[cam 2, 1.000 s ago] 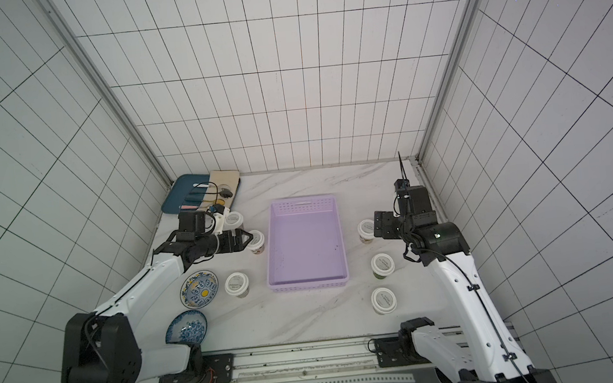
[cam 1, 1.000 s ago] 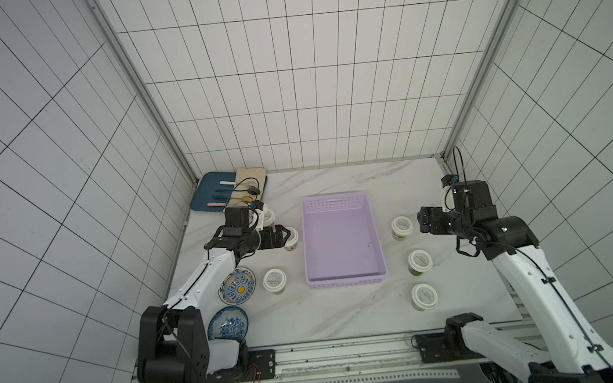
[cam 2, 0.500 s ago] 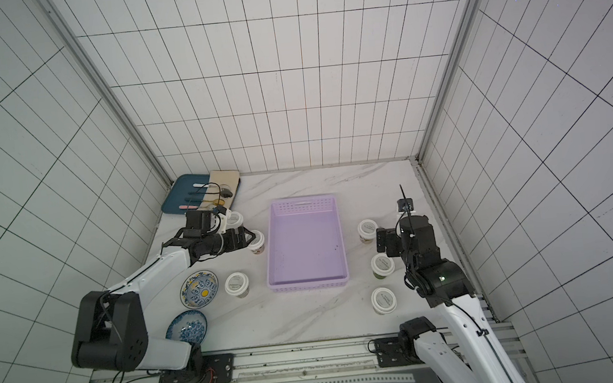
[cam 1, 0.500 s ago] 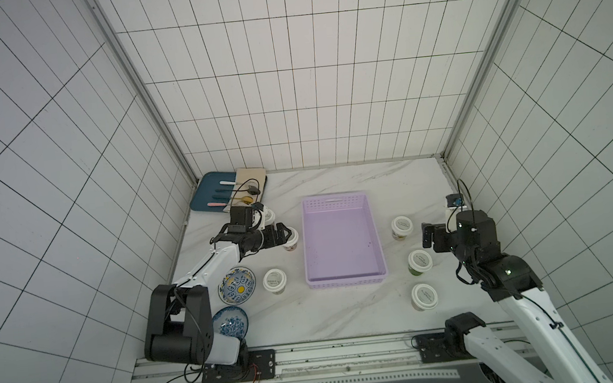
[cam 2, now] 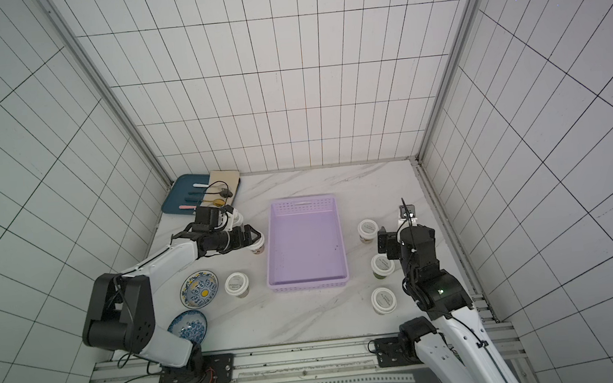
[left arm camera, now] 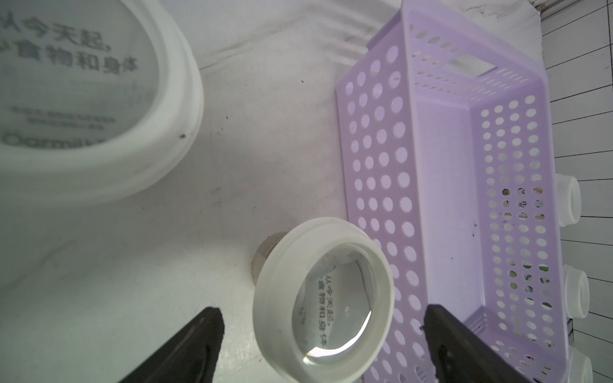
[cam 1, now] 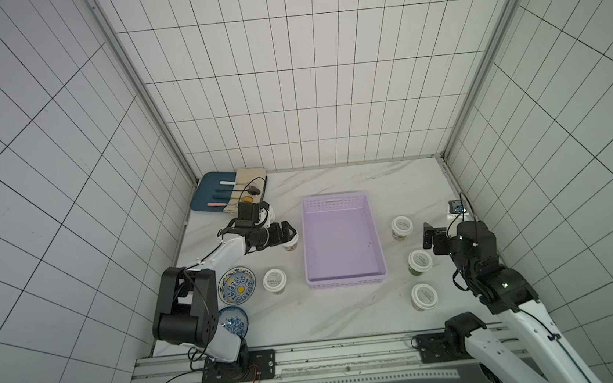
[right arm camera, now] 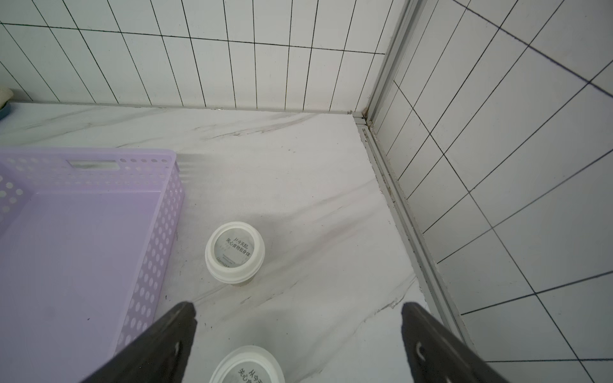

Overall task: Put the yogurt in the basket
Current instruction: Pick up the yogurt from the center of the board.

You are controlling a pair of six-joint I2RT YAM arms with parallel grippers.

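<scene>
Jaws spread wide, the left gripper frames an upright yogurt cup standing just left of the empty lilac basket, which lies to its right. The right gripper, equally wide and empty, hovers beside three more cups on the basket's right.

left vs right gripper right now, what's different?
The left gripper straddles a yogurt cup; the right gripper has bare table between its tips, a second yogurt cup ahead. The left gripper sits close beside the basket; the right gripper stands farther off, opposite side. Both are open, holding nothing.
</scene>
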